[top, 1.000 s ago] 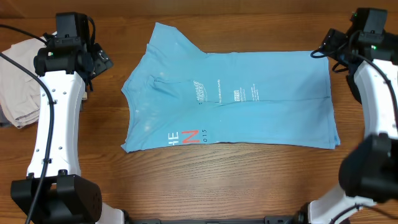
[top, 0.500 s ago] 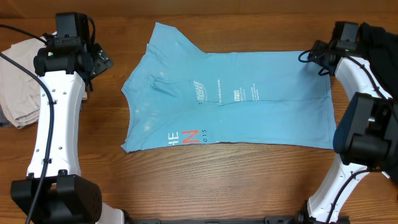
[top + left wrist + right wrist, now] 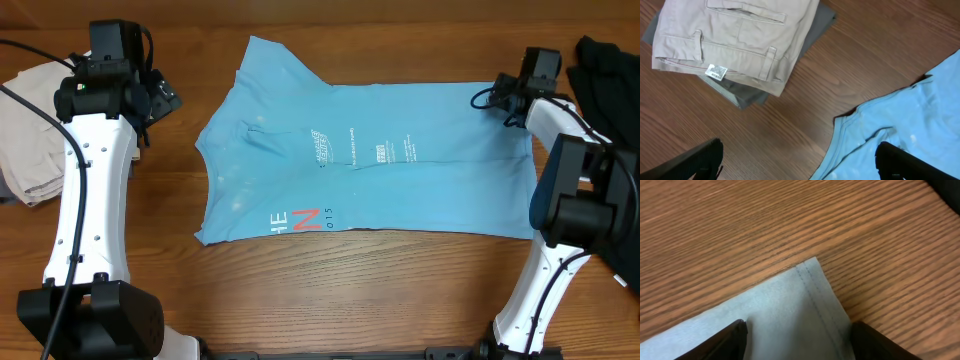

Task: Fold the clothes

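- Right gripper (image 3: pixel 797 329), jaws spread, has swung in over the T-shirt (image 3: pixel 400 170) hem corner (image 3: pixel 807 287) at two o'clock; a pinch there probably starts the fold.
- Left gripper (image 3: pixel 797 157) hangs released at ten o'clock, unmoved.
- T-shirt lies flat at the centre of the table (image 3: pixel 400 285).

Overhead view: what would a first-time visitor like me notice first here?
The light blue T-shirt stands out, spread flat across the middle of the wooden table, with red lettering at its near edge. The right gripper hangs open over the shirt's far right hem corner, and folded beige trousers lie at the table's left end.
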`<state>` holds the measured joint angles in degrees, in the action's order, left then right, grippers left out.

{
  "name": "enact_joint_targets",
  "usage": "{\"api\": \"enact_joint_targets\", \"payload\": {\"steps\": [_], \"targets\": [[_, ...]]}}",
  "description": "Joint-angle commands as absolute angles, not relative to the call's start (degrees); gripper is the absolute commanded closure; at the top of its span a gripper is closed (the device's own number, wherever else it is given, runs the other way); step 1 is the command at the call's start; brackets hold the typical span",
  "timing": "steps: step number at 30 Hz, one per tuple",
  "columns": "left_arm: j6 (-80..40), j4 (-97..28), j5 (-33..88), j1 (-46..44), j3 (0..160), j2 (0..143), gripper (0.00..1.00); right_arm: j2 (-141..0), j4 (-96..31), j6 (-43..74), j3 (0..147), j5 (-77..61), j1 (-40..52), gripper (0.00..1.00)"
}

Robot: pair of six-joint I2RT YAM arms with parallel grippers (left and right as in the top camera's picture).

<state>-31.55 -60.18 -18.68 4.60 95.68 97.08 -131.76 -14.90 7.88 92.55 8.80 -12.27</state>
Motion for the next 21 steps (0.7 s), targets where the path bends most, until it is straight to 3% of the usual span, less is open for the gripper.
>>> {"api": "enact_joint_targets", "payload": {"steps": [1, 21], "targets": [[-31.3, -60.1, -19.5, 4.6, 96.2, 97.0, 0.0, -131.8, -13.7, 7.0, 92.6, 9.6, -12.5, 0.3], [-31.3, -60.1, -19.5, 4.6, 96.2, 97.0, 0.0, -133.8, -11.4, 7.0, 92.6, 10.4, -14.2, 0.34]]}}
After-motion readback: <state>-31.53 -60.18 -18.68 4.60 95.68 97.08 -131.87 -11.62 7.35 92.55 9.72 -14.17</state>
